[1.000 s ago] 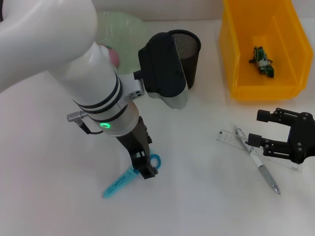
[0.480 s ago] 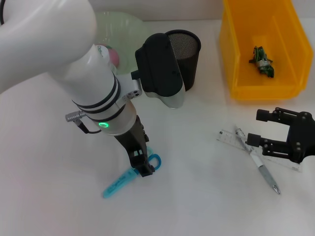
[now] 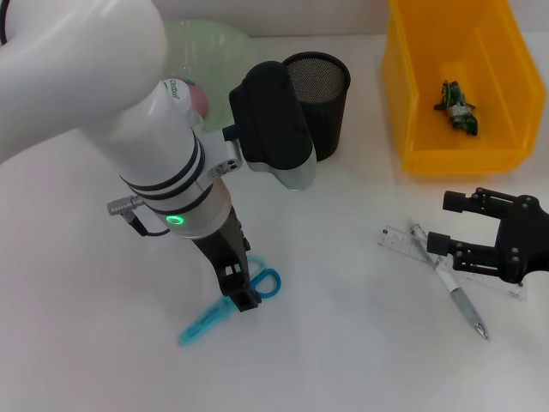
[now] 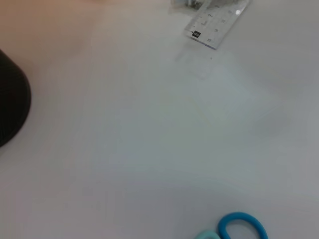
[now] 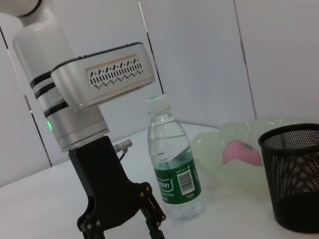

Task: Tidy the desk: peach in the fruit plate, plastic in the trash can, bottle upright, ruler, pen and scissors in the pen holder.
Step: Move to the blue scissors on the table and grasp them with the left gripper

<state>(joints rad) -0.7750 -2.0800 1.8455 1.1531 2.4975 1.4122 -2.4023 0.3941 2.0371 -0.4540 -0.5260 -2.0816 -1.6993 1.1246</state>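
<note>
Blue scissors (image 3: 214,313) lie flat on the white desk, handle loop (image 4: 242,226) showing. My left gripper (image 3: 238,292) stands low over them, its jaws spread in the right wrist view (image 5: 121,221). My right gripper (image 3: 448,225) hangs open well above the clear ruler (image 3: 401,242) and the pen (image 3: 458,296), which cross each other. The black mesh pen holder (image 3: 319,99) stands at the back. A peach (image 3: 199,98) lies in the green fruit plate (image 3: 206,47). The bottle (image 5: 173,167) stands upright, hidden in the head view. A plastic wrapper (image 3: 458,108) lies in the yellow trash can (image 3: 420,103).
The big white left arm (image 3: 129,129) covers much of the desk's back left, including the bottle. The ruler's end (image 4: 215,22) and the pen holder's side (image 4: 11,107) show in the left wrist view.
My left gripper has slid a little to the left, uncovering more of the scissors' handle loop. The scissors have not moved. The right gripper has barely shifted.
</note>
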